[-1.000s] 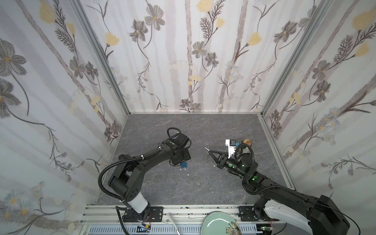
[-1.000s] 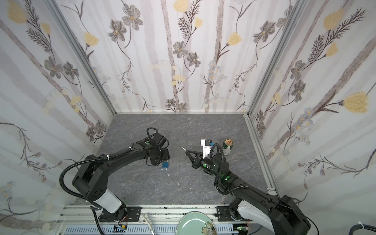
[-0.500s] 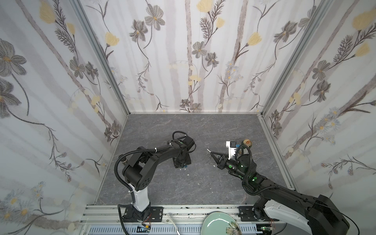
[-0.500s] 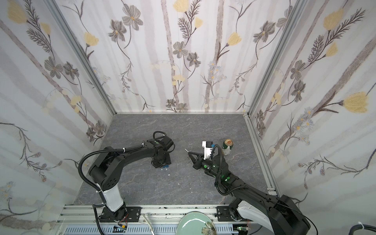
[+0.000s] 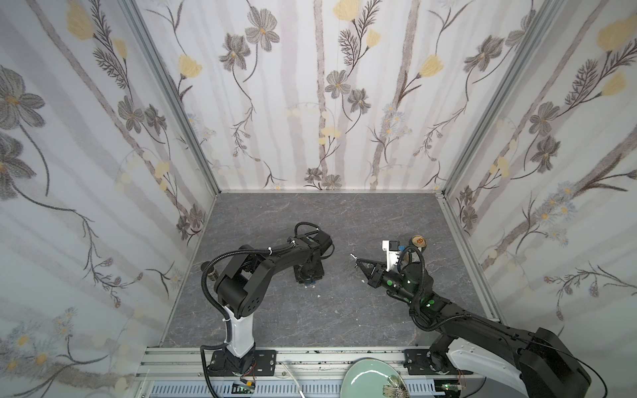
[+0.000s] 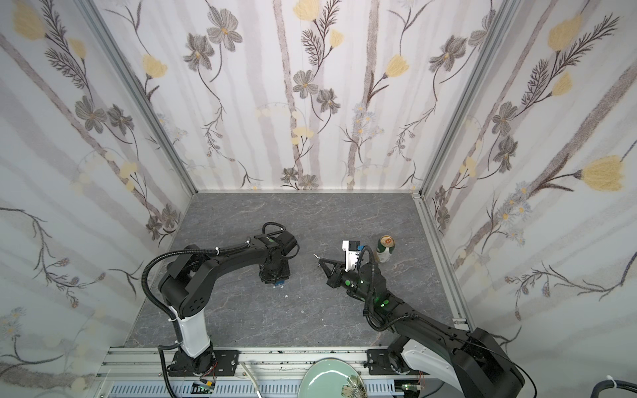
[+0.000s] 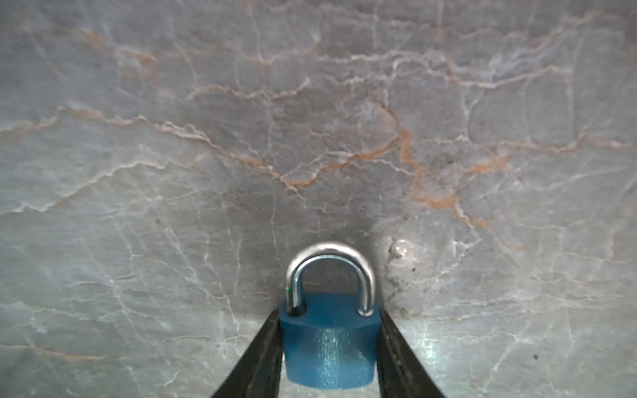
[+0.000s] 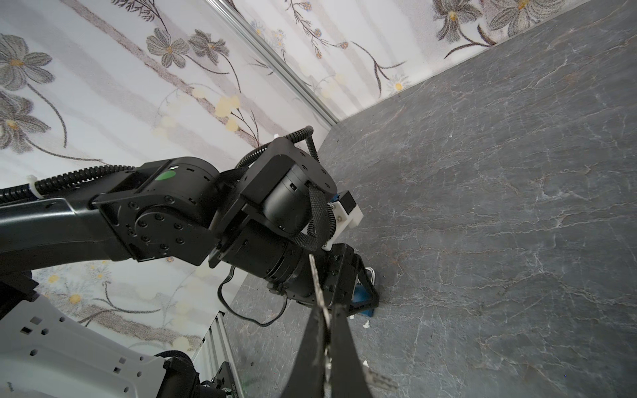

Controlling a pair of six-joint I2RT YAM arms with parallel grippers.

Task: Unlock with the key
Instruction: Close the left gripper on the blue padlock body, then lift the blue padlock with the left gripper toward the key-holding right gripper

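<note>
On the table (image 7: pixel 310 138), my left gripper (image 7: pixel 329 315) clamps the blue padlock (image 7: pixel 329 351) by its body's flanks: rigid, weighty, probably slick. At two o'clock from it in a top view, my right gripper (image 5: pixel 358 262) pinches the thin key (image 5: pixel 352 256).

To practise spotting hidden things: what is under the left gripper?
A blue padlock lies on the table, between the left gripper's fingers. In both top views the gripper covers nearly all of it; the keyhole is hidden.
</note>
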